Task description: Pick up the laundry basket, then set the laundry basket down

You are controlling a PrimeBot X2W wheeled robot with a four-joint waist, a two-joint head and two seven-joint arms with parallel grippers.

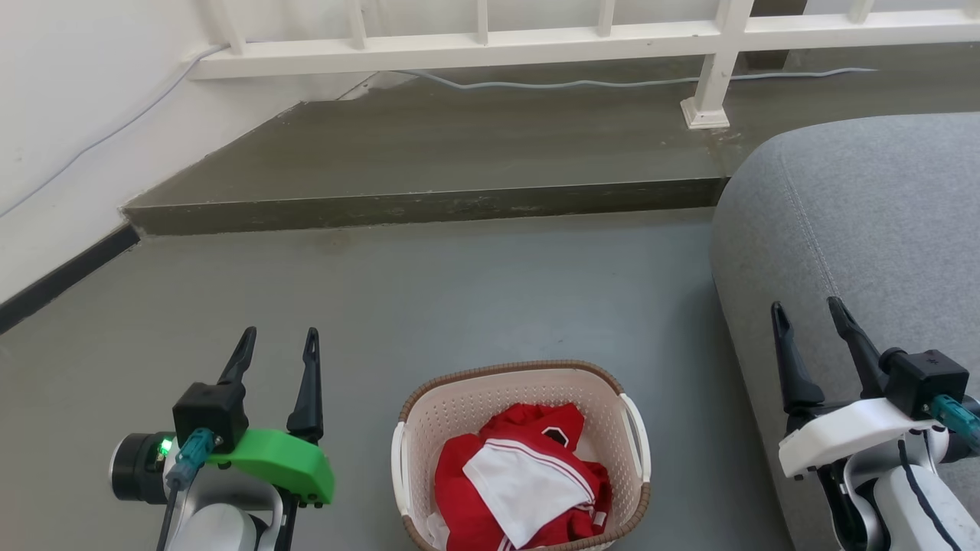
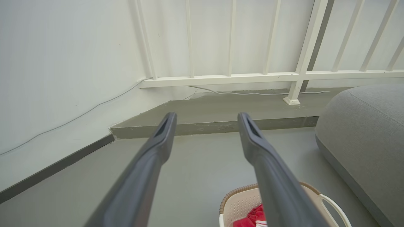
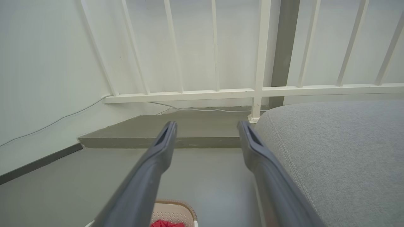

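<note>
The gray floor (image 1: 459, 291) takes up most of my head view. A white wall (image 1: 69, 99) runs up the side at 10 o'clock, w/ a dark strip (image 1: 61, 279) along its bottom. A big gray sofa (image 1: 865, 214) bulges in at 3 o'clock. At 12 o'clock there's a low step (image 1: 429, 153), darker than the floor, & a white railing (image 1: 475, 46) stands on it.

The laundry basket (image 1: 459, 405) sits upright on the floor at 6 o'clock, btw my two claws & touching neither. It's cream w/ lots of little holes, a brown rim (image 1: 505, 369) & a white handle (image 1: 640, 436) on each side. Red and white clothes (image 1: 528, 474) lie bunched up inside it.

My left claw (image 1: 279, 337) hangs at 8 o'clock, off to the side of the basket. Its fingers (image 1: 308, 390) point up the view & are spread apart w/ nothing btw them. My right claw (image 1: 805, 304) hangs at 4 o'clock, in front of the sofa. It's spread wide too & holds nothing.

In my left wrist view the basket peeks in at 5 o'clock, partly behind one finger. In my right wrist view its rim shows at 6 o'clock, low btw the two fingers.

A thin gray cable (image 1: 582, 83) lies on the step under the railing at 12 o'clock.
</note>
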